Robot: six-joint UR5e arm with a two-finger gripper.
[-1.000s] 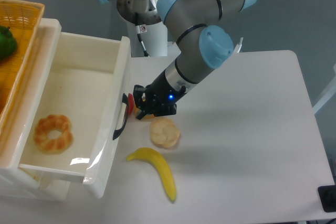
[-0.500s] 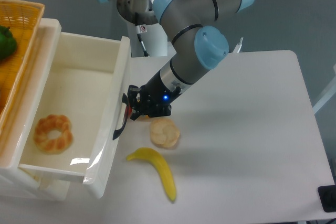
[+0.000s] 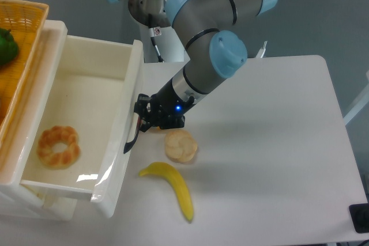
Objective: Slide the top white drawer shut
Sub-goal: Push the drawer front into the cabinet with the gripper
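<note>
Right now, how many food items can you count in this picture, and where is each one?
4 are visible: a ring-shaped pastry inside the top white drawer, a round bun and a banana on the table, and a green vegetable in the basket. More may be hidden.

single high front view, angled down

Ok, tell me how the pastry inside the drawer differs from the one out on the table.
The ring pastry lies inside the open top white drawer; the round bun sits on the table, beside the banana. The ring pastry has a hole and a browner, lobed crust; the round bun looks solid and paler. Both are baked goods of similar size.
</note>
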